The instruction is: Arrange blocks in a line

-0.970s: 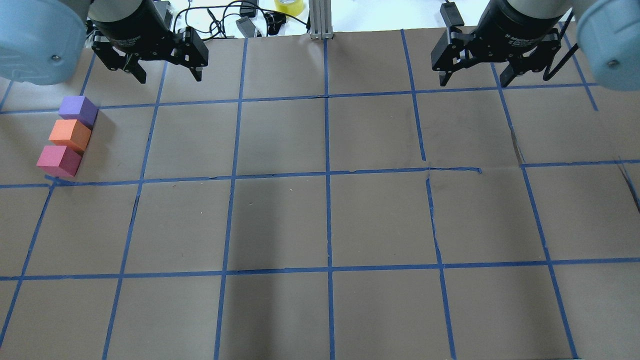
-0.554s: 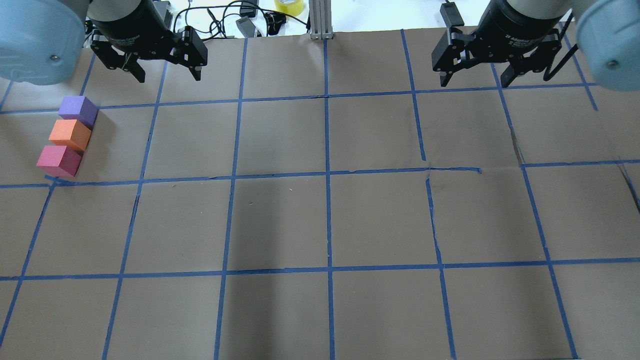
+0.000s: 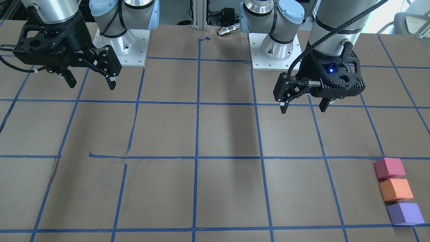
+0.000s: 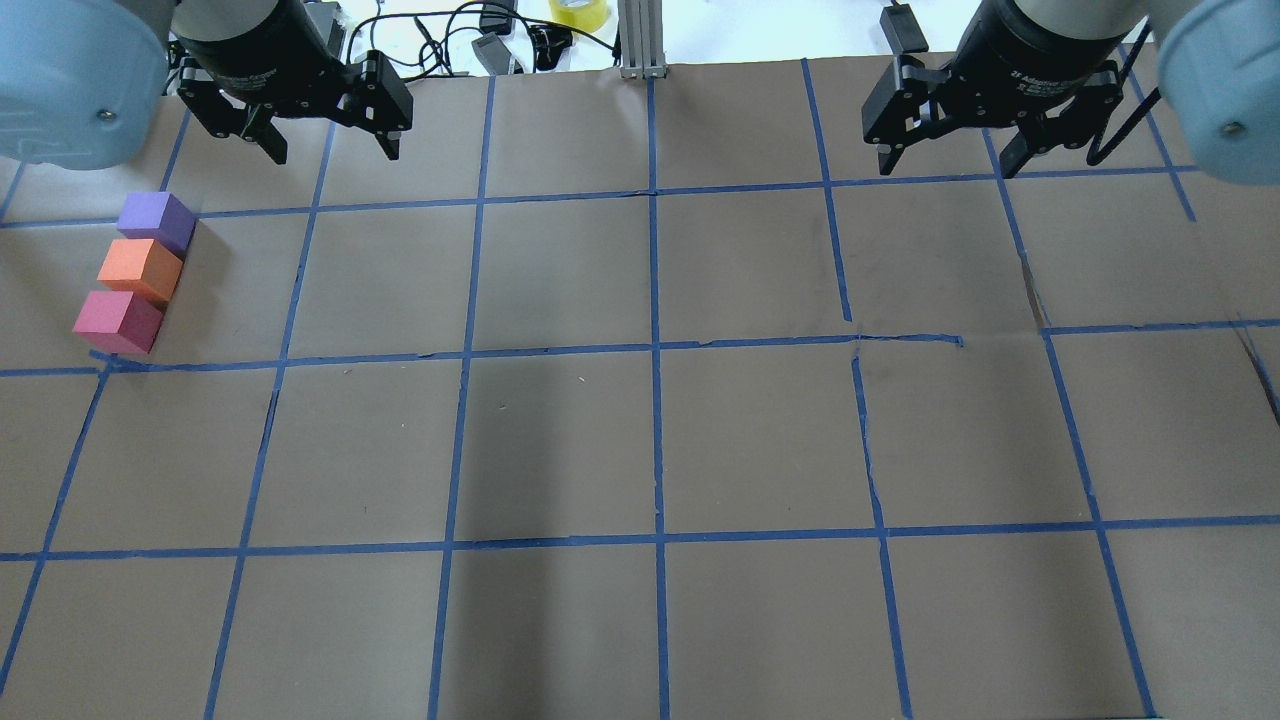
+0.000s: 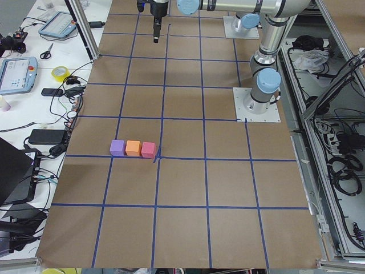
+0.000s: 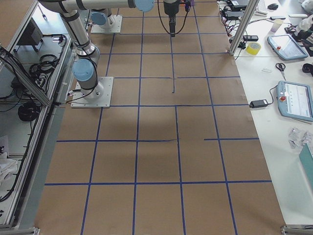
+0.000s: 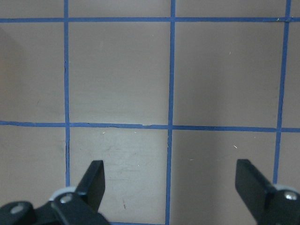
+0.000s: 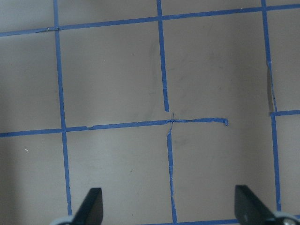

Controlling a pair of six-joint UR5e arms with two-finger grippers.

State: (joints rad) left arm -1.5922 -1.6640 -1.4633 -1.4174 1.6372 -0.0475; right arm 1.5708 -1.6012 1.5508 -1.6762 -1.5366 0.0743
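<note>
Left end of the table: the three blocks are sitting side by side in one short row, touching or very nearly so. The purple block (image 4: pixel 155 220) is lying at the end toward the operators' side, the orange block (image 4: pixel 140 268) is in the middle, and the pinkish-red block (image 4: pixel 117 320) is closing the row nearest my base. The row's long axis is running away from my base, roughly along one blue tape line (image 4: pixel 300 280) of the grid.

I am hovering my left gripper (image 4: pixel 333 150) above the brown table (image 4: pixel 560 440) with its fingers spread wide and nothing between them; its wrist camera is showing only bare paper and tape. The row is lying off to that gripper's outer, left side, down on the surface and apart from it. My right gripper (image 4: pixel 947 165) is hanging over the opposite half, just as wide and just as empty, well apart from the blocks.

To my eye the line is already looking made. If any block is needing a nudge, my left arm is the nearer one, and its finger spread is crossing the row's axis, which suits pinching a block by its free sides.
</note>
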